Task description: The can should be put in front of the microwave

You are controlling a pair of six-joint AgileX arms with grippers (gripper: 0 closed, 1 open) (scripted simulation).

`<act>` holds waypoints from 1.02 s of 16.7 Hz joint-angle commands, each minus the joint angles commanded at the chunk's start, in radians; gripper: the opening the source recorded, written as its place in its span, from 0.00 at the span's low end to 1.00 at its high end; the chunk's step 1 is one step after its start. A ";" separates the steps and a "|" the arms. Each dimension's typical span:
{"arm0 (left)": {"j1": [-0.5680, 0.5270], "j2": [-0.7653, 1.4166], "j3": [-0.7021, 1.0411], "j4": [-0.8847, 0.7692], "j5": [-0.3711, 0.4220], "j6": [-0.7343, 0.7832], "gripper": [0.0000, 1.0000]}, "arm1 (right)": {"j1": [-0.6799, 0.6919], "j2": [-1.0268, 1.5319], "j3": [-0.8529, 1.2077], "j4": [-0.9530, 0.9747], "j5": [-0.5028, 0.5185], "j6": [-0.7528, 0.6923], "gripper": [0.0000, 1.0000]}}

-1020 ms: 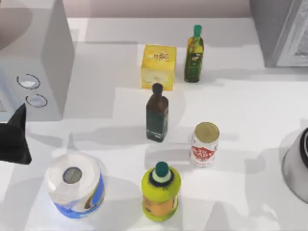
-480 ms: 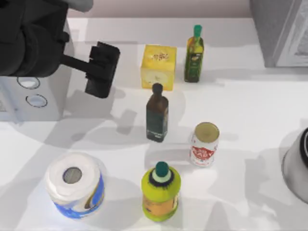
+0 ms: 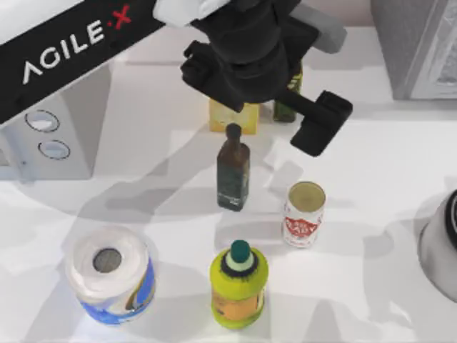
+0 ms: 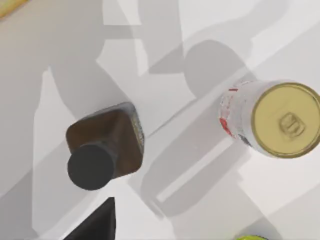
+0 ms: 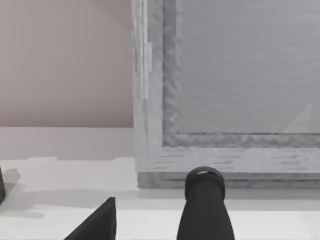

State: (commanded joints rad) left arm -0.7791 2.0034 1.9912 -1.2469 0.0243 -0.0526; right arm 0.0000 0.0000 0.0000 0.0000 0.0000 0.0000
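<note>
The can stands upright right of the table's middle, white with a red logo and a dull gold top; it also appears from above in the left wrist view. The light-grey microwave with two ringed dials sits at the far left. My left arm reaches across from the upper left, and its gripper hovers open and empty just behind the can. One of its fingers shows near the brown bottle. My right gripper is parked at the right, open, facing the darker appliance.
A brown bottle stands left of the can, with a yellow-green bottle in front. A paper roll sits front left. A yellow box and an olive bottle lie under the arm. A darker grey appliance fills the back right.
My left arm has swung from the left edge across the table to the right, and its gripper now hangs just behind the can. No object has moved.
</note>
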 joint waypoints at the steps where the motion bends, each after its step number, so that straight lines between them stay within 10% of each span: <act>1: -0.025 0.080 0.083 -0.051 -0.001 -0.002 1.00 | 0.000 0.000 0.000 0.000 0.000 0.000 1.00; 8: -0.101 0.456 0.455 -0.288 -0.016 -0.009 1.00 | 0.000 0.000 0.000 0.000 0.000 0.000 1.00; 17: -0.101 0.486 0.464 -0.291 -0.018 -0.012 1.00 | 0.000 0.000 0.000 0.000 0.000 0.000 1.00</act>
State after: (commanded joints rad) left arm -0.8800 2.4890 2.4554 -1.5378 0.0058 -0.0644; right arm 0.0000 0.0000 0.0000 0.0000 0.0000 0.0000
